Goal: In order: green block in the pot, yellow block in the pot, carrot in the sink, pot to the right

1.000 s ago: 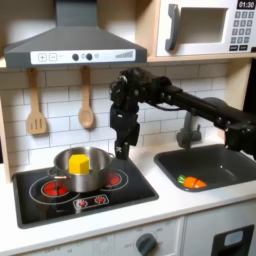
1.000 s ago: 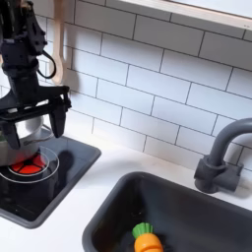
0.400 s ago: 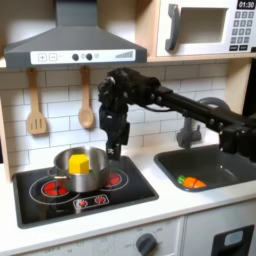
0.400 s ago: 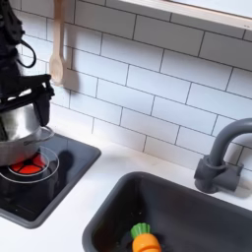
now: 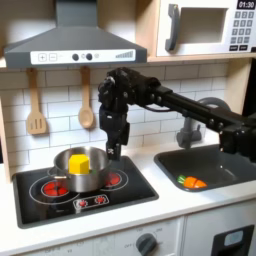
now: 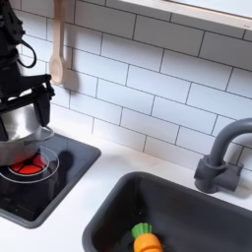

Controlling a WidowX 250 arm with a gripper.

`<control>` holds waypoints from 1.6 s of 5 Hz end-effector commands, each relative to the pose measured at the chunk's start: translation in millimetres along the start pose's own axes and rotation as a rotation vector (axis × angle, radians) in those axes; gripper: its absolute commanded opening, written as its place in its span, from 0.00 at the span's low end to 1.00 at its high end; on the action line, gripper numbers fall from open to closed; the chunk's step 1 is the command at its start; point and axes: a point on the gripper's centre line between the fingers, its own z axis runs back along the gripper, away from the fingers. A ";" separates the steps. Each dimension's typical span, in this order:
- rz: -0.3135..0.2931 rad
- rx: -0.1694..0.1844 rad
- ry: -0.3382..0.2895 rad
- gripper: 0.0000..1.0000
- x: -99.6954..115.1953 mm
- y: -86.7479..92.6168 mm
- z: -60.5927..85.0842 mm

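While the carrot (image 5: 190, 182) lies in the sink (image 5: 232, 162), the open, empty claw (image 5: 113, 150) hangs at the pot's (image 5: 82, 178) two o'clock.

Soft, even indoor light, mild glare on white tiles, low-resolution blur throughout.
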 end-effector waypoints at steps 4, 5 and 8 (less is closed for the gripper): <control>-0.312 0.095 0.188 1.00 15.8 -4.2 -13.0; -0.320 0.089 0.183 1.00 16.6 -7.9 -13.7; -0.361 0.095 0.131 1.00 18.0 -3.9 -31.7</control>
